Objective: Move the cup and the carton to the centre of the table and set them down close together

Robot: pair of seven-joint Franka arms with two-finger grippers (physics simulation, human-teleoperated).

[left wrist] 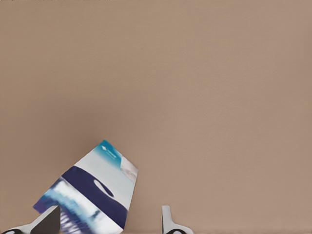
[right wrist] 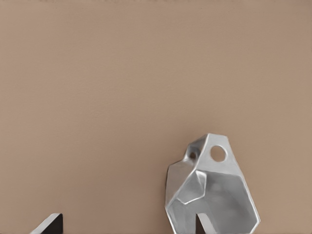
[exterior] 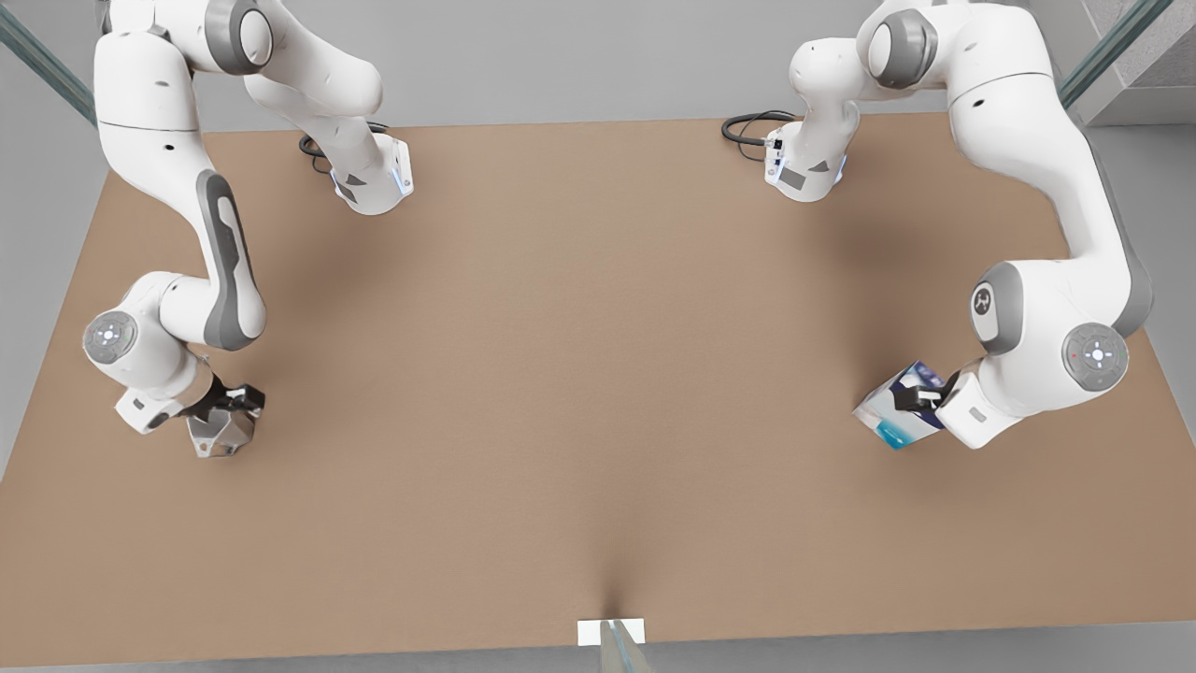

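Note:
At the front view's right, the white, dark blue and teal carton [exterior: 899, 411] leans tilted on the table [exterior: 579, 374]. My left gripper [exterior: 920, 397] is over it. In the left wrist view the carton [left wrist: 92, 195] lies under one fingertip [left wrist: 48, 220], with bare table between it and the other fingertip [left wrist: 166, 219], so the gripper is open. At the front view's left, the shiny faceted cup [exterior: 220, 436] sits under my right gripper [exterior: 235, 400]. In the right wrist view one fingertip [right wrist: 202, 224] is inside the cup [right wrist: 212, 195] and the other [right wrist: 48, 223] is well outside it, open.
Both white arm bases [exterior: 374, 182] [exterior: 805, 168] stand at the table's far side, each with a black cable. A small white tab [exterior: 610, 632] sits at the middle of the near edge. A wide stretch of bare tabletop separates the two grippers.

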